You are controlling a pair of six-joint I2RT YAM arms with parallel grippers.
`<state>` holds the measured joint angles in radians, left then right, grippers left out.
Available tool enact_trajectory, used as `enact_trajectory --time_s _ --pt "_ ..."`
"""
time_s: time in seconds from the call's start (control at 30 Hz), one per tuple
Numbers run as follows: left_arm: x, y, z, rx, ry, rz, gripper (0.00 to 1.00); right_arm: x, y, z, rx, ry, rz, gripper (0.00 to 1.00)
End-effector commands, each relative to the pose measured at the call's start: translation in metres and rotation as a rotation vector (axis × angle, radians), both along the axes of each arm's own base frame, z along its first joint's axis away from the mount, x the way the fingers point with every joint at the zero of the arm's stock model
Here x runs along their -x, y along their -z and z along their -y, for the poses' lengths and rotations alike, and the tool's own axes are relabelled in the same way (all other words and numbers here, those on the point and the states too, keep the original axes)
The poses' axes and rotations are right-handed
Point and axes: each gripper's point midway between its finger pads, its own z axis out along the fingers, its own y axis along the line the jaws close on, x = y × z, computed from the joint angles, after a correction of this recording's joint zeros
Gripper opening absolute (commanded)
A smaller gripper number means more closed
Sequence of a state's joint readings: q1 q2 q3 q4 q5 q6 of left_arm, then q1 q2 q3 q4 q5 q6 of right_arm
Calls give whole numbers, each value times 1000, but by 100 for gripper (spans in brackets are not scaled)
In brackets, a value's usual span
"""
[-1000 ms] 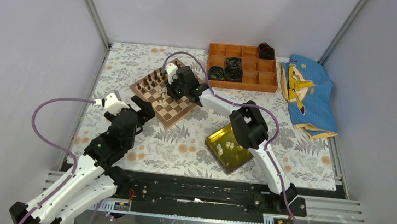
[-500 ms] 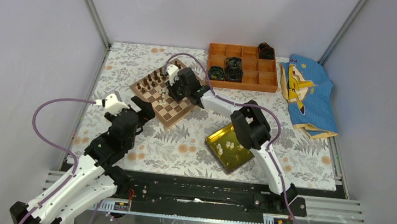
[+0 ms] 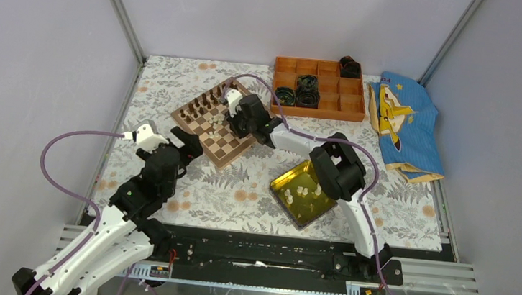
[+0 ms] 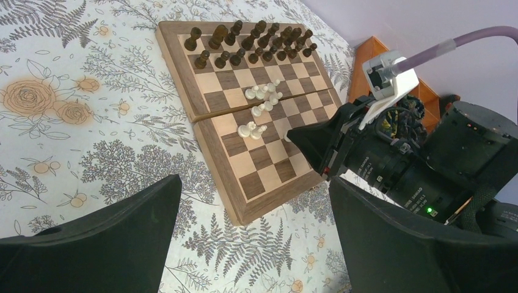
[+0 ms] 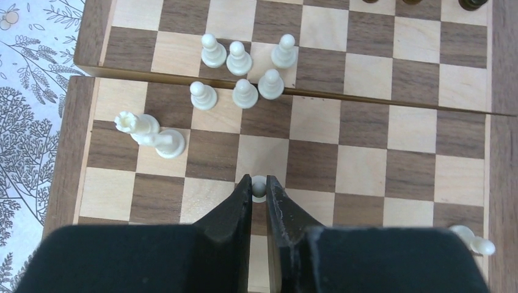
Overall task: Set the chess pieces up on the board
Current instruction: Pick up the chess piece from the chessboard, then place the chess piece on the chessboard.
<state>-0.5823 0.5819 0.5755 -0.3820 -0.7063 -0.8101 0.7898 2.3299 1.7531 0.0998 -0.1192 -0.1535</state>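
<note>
Seen from the right wrist, the right gripper (image 5: 259, 204) covers all but the rounded top of the cream piece (image 5: 259, 184) pinched in its fingertips, so its kind is unclear. At four o'clock from it, an upright piece (image 5: 475, 243) stands half behind the gripper body. At two o'clock, dark pieces (image 5: 474, 3) are cut by the frame. From above, the tray's (image 3: 307, 211) cream figures (image 3: 302, 192) are too small to name.
</note>
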Motion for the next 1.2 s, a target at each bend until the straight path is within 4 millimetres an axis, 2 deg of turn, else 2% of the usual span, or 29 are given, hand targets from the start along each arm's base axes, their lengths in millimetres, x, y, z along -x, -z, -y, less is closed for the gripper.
enact_trajectory --time_s 0.0,0.47,1.17 --pt "1 -4 -3 13 -18 21 99 -19 -54 12 -67 71 108 0" --pt "0 -2 -2 10 -18 12 99 -50 -52 50 -74 202 113 0" --pt "-1 1 -1 5 -19 3 99 -71 -42 72 -39 274 116 0"
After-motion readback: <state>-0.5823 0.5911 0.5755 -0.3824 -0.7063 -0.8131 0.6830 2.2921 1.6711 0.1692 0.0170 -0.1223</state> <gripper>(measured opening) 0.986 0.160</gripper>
